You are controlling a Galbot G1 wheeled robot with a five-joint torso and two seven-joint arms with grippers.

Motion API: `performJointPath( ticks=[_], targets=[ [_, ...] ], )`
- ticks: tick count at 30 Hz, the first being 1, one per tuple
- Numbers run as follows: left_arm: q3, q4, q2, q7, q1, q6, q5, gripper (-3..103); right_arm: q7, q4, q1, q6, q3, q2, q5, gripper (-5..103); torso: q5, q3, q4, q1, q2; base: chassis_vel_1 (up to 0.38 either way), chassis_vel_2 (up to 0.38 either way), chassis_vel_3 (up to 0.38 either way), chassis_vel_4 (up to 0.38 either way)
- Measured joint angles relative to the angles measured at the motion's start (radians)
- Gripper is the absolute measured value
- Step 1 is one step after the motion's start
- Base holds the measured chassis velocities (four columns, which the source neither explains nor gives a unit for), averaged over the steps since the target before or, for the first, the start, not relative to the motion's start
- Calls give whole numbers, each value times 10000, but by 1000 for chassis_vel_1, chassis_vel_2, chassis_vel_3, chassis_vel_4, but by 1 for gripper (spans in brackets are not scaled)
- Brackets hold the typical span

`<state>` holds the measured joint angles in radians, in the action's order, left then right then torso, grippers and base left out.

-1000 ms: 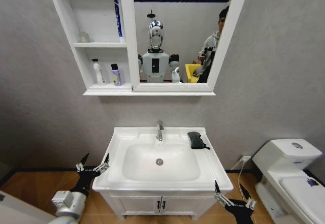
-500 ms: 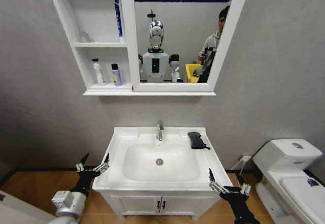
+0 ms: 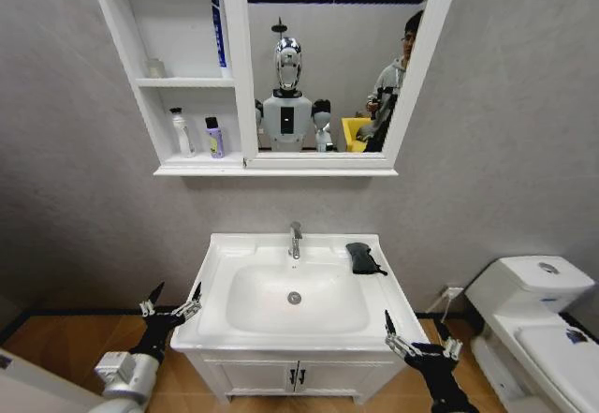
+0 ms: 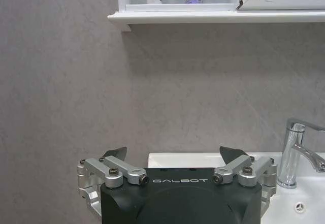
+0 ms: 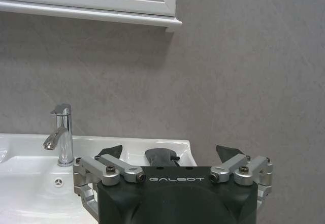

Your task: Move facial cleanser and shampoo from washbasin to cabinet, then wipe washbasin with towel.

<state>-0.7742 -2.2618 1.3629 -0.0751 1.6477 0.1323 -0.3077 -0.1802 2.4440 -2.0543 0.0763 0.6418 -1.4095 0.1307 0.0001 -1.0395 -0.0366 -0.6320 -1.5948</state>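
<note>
Two bottles already stand in the cabinet (image 3: pixel 182 85) above the washbasin (image 3: pixel 225 261), so wiping remains. Both grippers spread wide: left gripper (image 3: pixel 169 304) beside the washbasin's left edge, right gripper (image 3: pixel 418 342) at its front right corner. The towel (image 3: pixel 361 257) lies on the washbasin's back right ledge. Reaching over, the right gripper could knock the tap (image 3: pixel 295 240) or nudge the towel off the rim.

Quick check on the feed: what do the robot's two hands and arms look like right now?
Both match. The left hand and right hand each have a black body printed GALBOT in pale letters, silver metal linkages with dark bolts, and two black pointed fingertips. The left forearm is silver-grey.
</note>
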Motion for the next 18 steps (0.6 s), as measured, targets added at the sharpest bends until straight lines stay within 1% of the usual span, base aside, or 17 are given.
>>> performJointPath(
  ticks=[4,7,9,11,12,14,15,18],
  targets=[
    [0,0,0,0,0,0,0,100,0,-6,1,0,0,0,2,100,-2,1,0,3,-1,121,-138,-115,115],
    [0,0,0,0,0,0,0,100,0,-10,2,0,0,0,3,100,0,1,0,5,-1,213,-207,-194,187],
    [0,0,0,0,0,0,0,100,0,-12,2,-1,-2,0,4,100,-4,2,1,7,-2,228,-230,-225,221],
    [0,0,0,0,0,0,0,100,0,-17,3,0,-1,1,7,100,6,2,0,9,-3,246,-226,-231,245],
    [0,0,0,0,0,0,0,100,0,-17,2,0,-1,0,7,100,-4,4,1,10,-5,246,-277,-238,262],
    [0,0,0,0,0,-1,0,100,0,-16,2,0,-1,0,8,100,-8,3,2,9,-6,246,-277,-257,262],
    [0,0,0,0,0,-1,0,100,0,-19,3,0,-2,0,9,100,3,2,-1,6,-3,298,-283,-307,275],
    [0,0,0,0,-1,-1,0,100,-1,-21,2,0,-1,1,12,100,1,2,0,6,-4,311,-299,-306,296]
  ],
)
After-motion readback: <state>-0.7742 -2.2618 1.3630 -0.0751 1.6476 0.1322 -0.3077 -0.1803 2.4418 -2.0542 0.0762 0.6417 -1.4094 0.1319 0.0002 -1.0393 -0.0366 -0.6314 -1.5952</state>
